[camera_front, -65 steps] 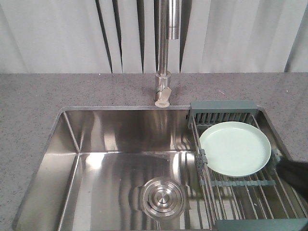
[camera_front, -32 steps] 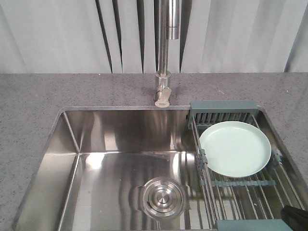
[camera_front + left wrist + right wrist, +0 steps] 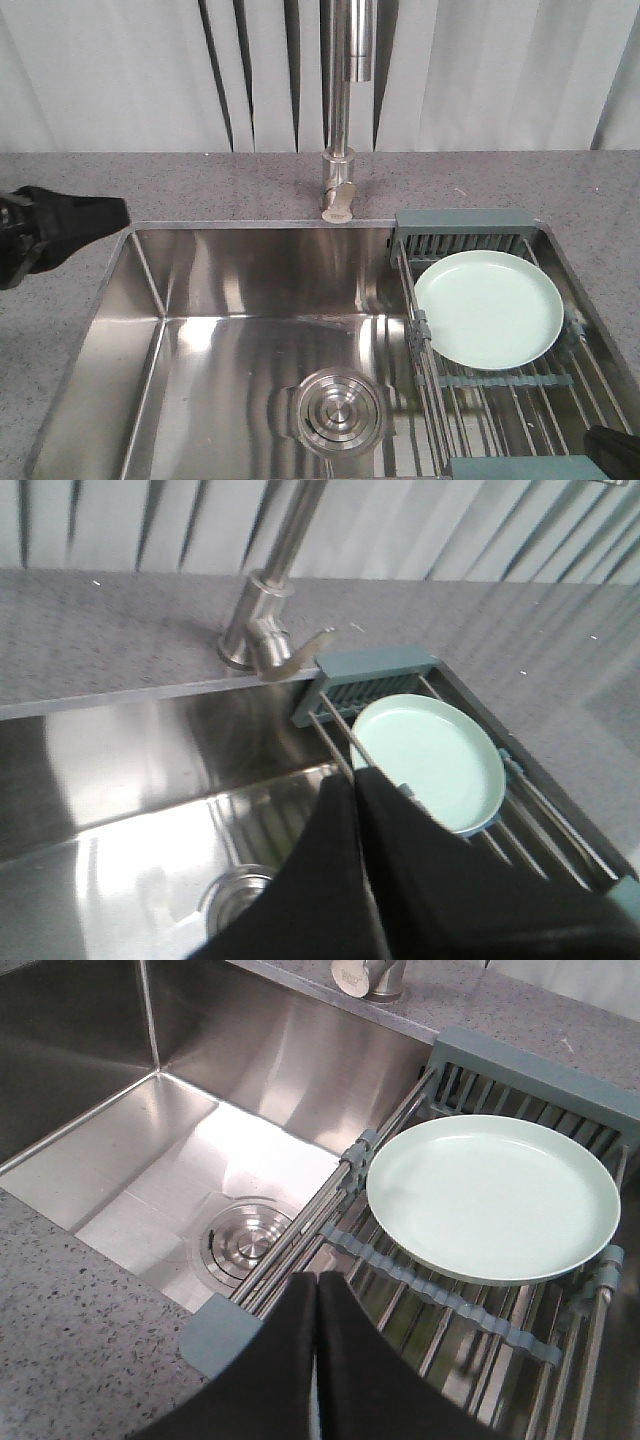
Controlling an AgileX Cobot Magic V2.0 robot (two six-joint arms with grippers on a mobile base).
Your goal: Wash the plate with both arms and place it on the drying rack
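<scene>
One plate (image 3: 488,308) is lying flat on one drying rack (image 3: 520,405), right of frame.
I am keeping my left gripper (image 3: 357,780) and right gripper (image 3: 316,1282) pressed together; one faucet (image 3: 338,110) is standing upper centre.

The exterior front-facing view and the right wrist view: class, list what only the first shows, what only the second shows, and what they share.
Only the exterior front-facing view shows the tall faucet column, the grey curtain behind the counter, and the left tool entering over the sink's left edge.

Only the right wrist view shows the right tool's two black fingers closed together, hovering over the near end of the drying rack.

Both show part of the right tool, the mint-green plate lying on the drying rack, the steel sink and its drain.
</scene>
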